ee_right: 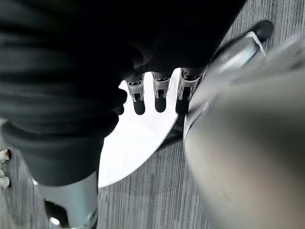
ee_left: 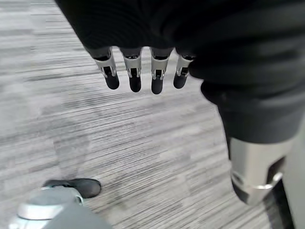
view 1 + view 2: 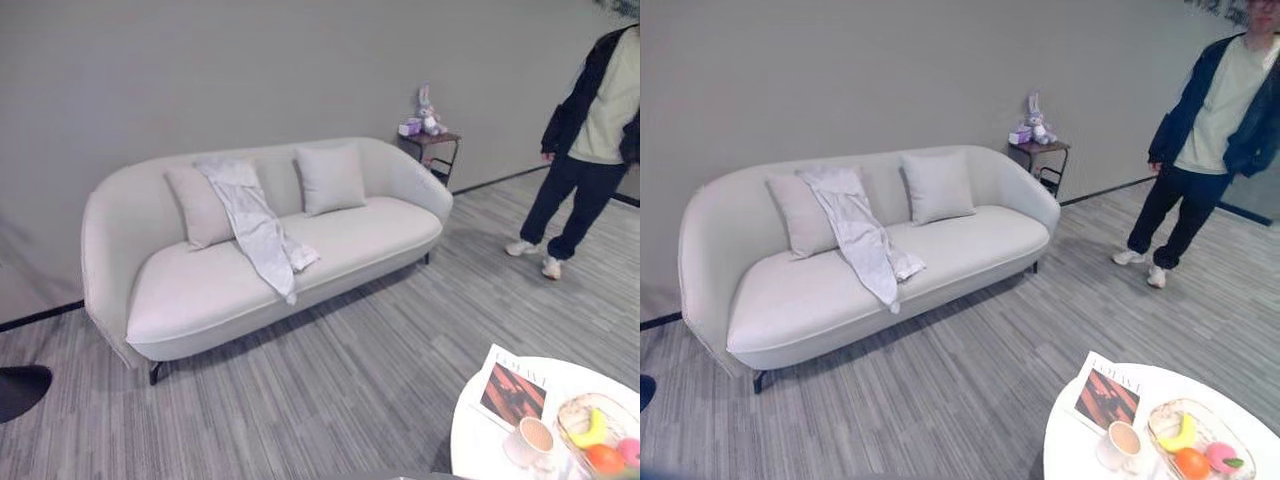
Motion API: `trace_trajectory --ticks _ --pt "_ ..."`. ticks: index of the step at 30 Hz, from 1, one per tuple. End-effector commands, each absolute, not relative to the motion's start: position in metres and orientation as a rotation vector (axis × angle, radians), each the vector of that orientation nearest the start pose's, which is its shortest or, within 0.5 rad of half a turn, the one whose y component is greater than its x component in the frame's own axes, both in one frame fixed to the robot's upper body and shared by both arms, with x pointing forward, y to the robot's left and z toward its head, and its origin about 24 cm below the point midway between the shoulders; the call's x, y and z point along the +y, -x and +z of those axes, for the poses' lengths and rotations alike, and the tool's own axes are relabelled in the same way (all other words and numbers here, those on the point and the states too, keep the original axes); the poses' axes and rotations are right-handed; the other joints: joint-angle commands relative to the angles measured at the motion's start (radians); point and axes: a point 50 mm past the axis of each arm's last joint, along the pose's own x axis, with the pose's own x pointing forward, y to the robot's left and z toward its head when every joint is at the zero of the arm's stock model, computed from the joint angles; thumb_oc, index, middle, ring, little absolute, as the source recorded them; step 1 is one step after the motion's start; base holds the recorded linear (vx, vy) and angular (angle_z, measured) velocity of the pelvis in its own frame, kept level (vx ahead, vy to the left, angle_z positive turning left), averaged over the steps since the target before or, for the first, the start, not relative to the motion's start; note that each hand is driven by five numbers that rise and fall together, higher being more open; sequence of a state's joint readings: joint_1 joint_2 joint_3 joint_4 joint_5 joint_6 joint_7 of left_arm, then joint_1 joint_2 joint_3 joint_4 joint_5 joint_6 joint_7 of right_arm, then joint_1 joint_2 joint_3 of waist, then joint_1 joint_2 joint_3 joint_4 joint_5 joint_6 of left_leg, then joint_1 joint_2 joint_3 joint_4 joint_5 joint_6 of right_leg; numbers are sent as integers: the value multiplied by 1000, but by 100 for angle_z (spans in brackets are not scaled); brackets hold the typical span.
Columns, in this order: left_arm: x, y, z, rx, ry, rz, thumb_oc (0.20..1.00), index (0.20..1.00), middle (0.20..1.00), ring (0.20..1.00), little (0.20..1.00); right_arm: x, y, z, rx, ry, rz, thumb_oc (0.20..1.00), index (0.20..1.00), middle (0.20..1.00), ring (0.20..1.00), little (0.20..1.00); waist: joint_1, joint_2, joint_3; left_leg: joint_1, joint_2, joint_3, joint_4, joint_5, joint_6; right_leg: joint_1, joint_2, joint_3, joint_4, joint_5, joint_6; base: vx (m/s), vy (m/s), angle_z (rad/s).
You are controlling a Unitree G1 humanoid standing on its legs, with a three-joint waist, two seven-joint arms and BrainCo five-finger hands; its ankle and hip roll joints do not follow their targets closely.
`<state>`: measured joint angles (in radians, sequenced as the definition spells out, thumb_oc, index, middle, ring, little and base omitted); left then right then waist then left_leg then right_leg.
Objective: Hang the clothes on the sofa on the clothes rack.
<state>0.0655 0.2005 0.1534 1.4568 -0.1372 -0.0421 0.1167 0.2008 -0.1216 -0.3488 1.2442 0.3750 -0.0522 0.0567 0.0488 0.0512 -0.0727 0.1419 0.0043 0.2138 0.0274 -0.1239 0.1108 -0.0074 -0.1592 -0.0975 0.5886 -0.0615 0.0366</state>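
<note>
A pale grey garment (image 3: 256,222) drapes crumpled over the sofa (image 3: 370,235); both hands' fingers (image 2: 135,76) hang relaxed, apart.

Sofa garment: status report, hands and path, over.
Both hands, left hand and right hand, open, holding nothing. Garment draped over sofa back and seat, untouched. Person standing right of sofa.

Sofa (image 3: 200,290) on the striped grey floor (image 3: 350,380)

A pale garment (image 3: 255,225) drapes from the backrest over the seat front, over the left of 2 cushions (image 3: 198,205), (image 3: 330,178); both rest on the seat, well apart from either robot hand (image 2: 143,71).
</note>
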Motion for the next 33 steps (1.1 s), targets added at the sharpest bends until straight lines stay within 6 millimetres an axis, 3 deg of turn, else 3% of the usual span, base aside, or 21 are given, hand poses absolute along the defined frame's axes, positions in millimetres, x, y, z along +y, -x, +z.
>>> trace_trajectory --ticks 1,4,6,7,11,13,15,16,17,19,20,21,22,23,24,25,26,28,29,30,33 --pt "249 -14 -169 1417 -31 512 1000 1000 1000 1000 1000 -195 -13 -178 1270 -485 -569 1000 1000 1000 1000 1000 12 -32 117 91 95 -72 -87 174 -216 -22 17 -89 -236 101 3 230 30 69" --pt "243 -5 -170 1446 -34 484 1000 1000 1000 1000 1000 -193 -20 -178 1249 -482 -553 1000 1000 1000 1000 1000 -12 -46 123 131 80 -89 -106 151 -207 -95 93 -75 -365 118 24 258 -14 14" --pt "239 -3 -171 1454 -21 477 1000 1000 1000 1000 1000 -194 -20 -178 1251 -478 -553 1000 1000 1000 1000 1000 -22 -38 121 146 87 -101 -115 140 -201 -132 103 -68 -409 122 27 299 -65 14" --pt "234 -6 -173 1455 -22 441 1000 1000 1000 1000 1000 -197 -17 -178 1260 -491 -568 1000 1000 1000 1000 1000 -50 -28 116 155 94 -140 -115 125 -193 -216 92 -27 -508 145 29 311 -88 35" --pt "226 -22 -174 1440 -39 355 1000 1000 1000 1000 1000 -205 16 -178 1376 -516 -663 1000 1000 1000 1000 1000 -105 -5 106 184 129 -220 -115 94 -178 -284 35 73 -623 183 31 417 -161 104" --pt "224 -17 -175 1456 -20 372 1000 1000 1000 1000 1000 -201 24 -178 1419 -505 -654 1000 1000 1000 1000 1000 -113 -13 93 213 156 -222 -115 96 -178 -311 40 63 -529 202 44 451 -274 130" --pt "220 -11 -176 1470 14 391 1000 1000 1000 1000 1000 -207 28 -177 1432 -492 -687 1000 1000 1000 1000 1000 -113 -5 68 235 218 -206 -115 137 -176 -304 66 68 -421 194 65 444 -270 11" --pt "216 -7 -176 1484 12 379 1000 1000 1000 1000 1000 -207 27 -177 1431 -486 -675 1000 1000 1000 1000 1000 -118 -5 49 244 254 -192 -98 161 -168 -288 75 71 -403 197 69 330 -194 10" --pt "215 -7 -177 1484 12 379 1000 1000 1000 1000 1000 -207 27 -177 1431 -486 -676 1000 1000 1000 1000 1000 -118 -2 50 247 257 -191 -99 160 -169 -287 78 70 -402 195 69 362 -241 6" --pt "213 -16 -177 1452 51 376 1000 1000 1000 1000 1000 -218 21 -176 1395 -461 -679 1000 1000 1000 1000 1000 -102 -44 30 162 286 -194 74 180 -143 -195 72 65 -443 206 56 413 -303 19" --pt "213 -16 -177 1452 51 376 1000 1000 1000 1000 1000 -218 21 -176 1396 -461 -679 1000 1000 1000 1000 1000 -104 -43 31 160 287 -196 80 176 -143 -193 72 63 -444 206 56 537 -441 31" --pt "213 -29 -176 1404 61 376 1000 1000 1000 1000 1000 -227 10 -174 1359 -399 -641 1000 1000 1000 1000 1000 -85 -97 44 66 301 -192 284 183 -142 -109 45 50 -483 224 44 491 -522 21" --pt "216 -48 -174 1341 60 380 1000 1000 1000 1000 1000 -240 -18 -170 1292 -272 -568 1000 1000 1000 1000 1000 -56 -162 96 -28 341 -164 465 166 -142 -39 -6 24 -515 240 35 486 -520 52" --pt "216 -49 -174 1341 60 380 1000 1000 1000 1000 1000 -240 -18 -170 1292 -272 -568 1000 1000 1000 1000 1000 -60 -160 100 -31 343 -169 473 162 -142 -34 -5 20 -516 240 35 402 -451 80" --pt "215 -55 -174 1320 58 378 1000 1000 1000 1000 1000 -248 -49 -165 1204 -187 -504 1000 1000 1000 1000 1000 -28 -188 143 -98 313 -137 576 131 -162 50 -21 -24 -571 229 24 322 -238 80" --pt "217 -53 -173 1319 71 396 1000 1000 1000 1000 1000 -251 -61 -162 1160 -166 -478 1000 1000 1000 1000 1000 -15 -186 157 -136 286 -121 578 110 -178 98 -5 -34 -603 222 20 425 -273 45" --pt "218 -50 -174 1322 87 409 1000 1000 1000 1000 1000 -252 -68 -159 1128 -148 -458 1000 1000 1000 1000 1000 -3 -188 158 -157 277 -97 543 105 -184 127 4 -35 -622 217 20 420 -105 -9" --pt "220 -49 -173 1307 108 438 1000 1000 1000 1000 1000 -264 -87 -148 1037 -61 -430 1000 1000 1000 1000 1000 10 -171 153 -160 276 -30 316 120 -224 188 24 -61 -672 196 23 447 12 -14" --pt "217 -48 -174 1307 134 451 1000 1000 1000 1000 1000 -266 -95 -145 1012 -30 -408 1000 1000 1000 1000 1000 30 -152 133 -199 218 -28 145 134 -240 216 47 -46 -676 166 18 406 125 20" --pt "216 -46 -174 1312 148 460 1000 1000 1000 1000 1000 -264 -98 -145 1012 -21 -392 1000 1000 1000 1000 1000 43 -138 130 -183 202 -40 52 158 -239 235 59 -35 -676 160 17 406 155 50" --pt "213 -36 -176 1326 203 513 1000 1000 1000 1000 1000 -253 -117 -141 966 38 -290 1000 1000 1000 1000 1000 102 -114 115 -257 198 -101 -70 170 -232 273 56 -2 -646 147 15 366 222 -42"
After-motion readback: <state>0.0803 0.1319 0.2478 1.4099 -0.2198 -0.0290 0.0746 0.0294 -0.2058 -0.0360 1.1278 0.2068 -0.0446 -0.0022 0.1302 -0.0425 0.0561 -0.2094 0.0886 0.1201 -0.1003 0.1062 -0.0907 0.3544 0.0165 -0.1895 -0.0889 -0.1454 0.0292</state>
